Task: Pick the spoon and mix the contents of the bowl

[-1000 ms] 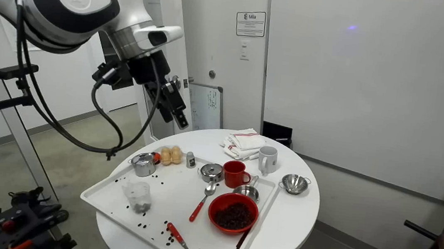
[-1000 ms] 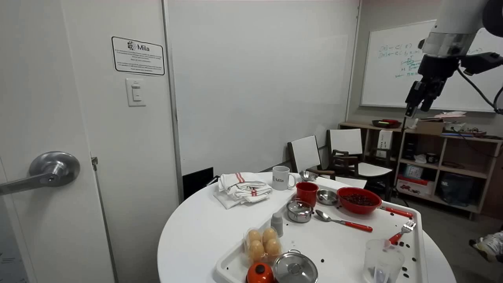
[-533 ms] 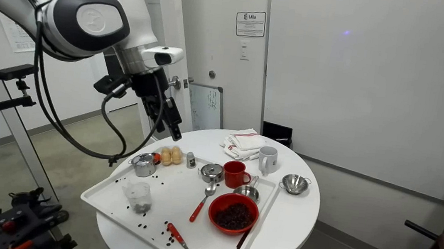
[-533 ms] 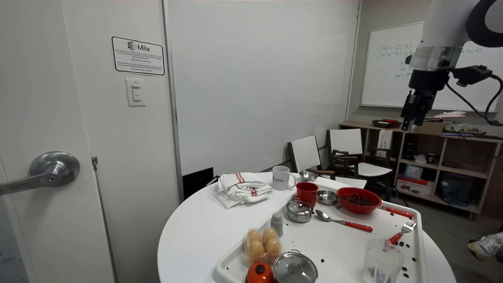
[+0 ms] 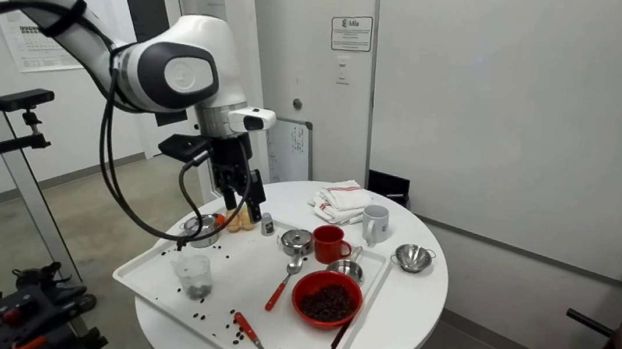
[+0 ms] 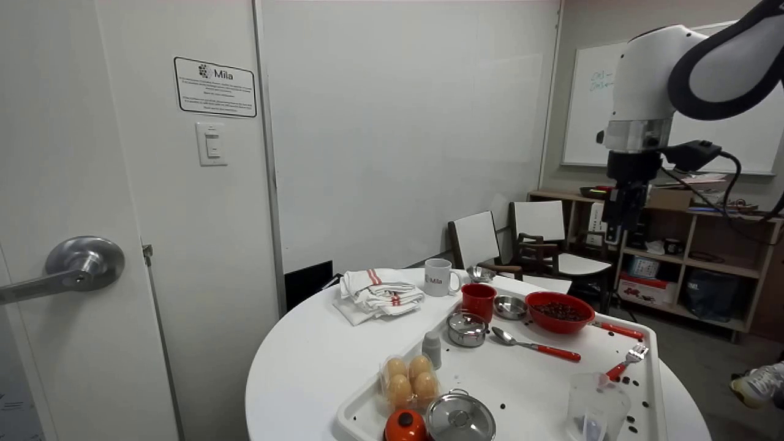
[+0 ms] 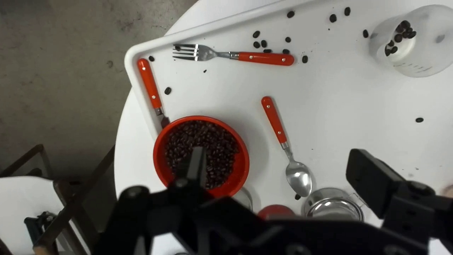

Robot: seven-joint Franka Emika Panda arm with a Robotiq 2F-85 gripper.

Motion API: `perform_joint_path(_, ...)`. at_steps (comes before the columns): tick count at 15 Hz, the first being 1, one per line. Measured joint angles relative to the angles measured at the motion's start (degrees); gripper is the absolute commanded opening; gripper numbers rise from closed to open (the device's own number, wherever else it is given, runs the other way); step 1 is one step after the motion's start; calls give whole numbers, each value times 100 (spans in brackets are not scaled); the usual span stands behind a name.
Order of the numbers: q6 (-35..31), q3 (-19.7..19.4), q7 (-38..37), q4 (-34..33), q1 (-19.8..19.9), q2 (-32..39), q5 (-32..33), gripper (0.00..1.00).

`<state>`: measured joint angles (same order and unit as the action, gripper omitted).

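Observation:
The spoon, with a red handle and steel head, lies on the white tray beside the bowl; it shows in both exterior views and the wrist view. The round red bowl holds dark beans. My gripper hangs in the air above the table, apart from the spoon. In the wrist view the gripper is open, its fingers wide apart with nothing between them. The spoon's head appears between the fingers, well below; one finger covers part of the bowl.
On the tray lie a fork, a knife partly under the bowl, loose beans and a clear cup. Near the spoon's head stand a steel pot and a red mug. Eggs sit at the tray's corner.
The arm has come down and moved over the table, toward the right in the first exterior frames and left in the others. The gripper stays open. The dishes and cutlery have not moved.

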<state>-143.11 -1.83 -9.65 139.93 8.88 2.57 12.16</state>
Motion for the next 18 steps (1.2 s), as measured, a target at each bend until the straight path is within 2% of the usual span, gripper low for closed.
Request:
perform_joint_path(5,-131,-76,367,-339,-66,830,-311,100)
perform_joint_path(11,-1119,-140,858,-341,-62,1453,-452,100)
perform_joint_path(18,-1525,66,1601,-412,-8,1921,-869,100)
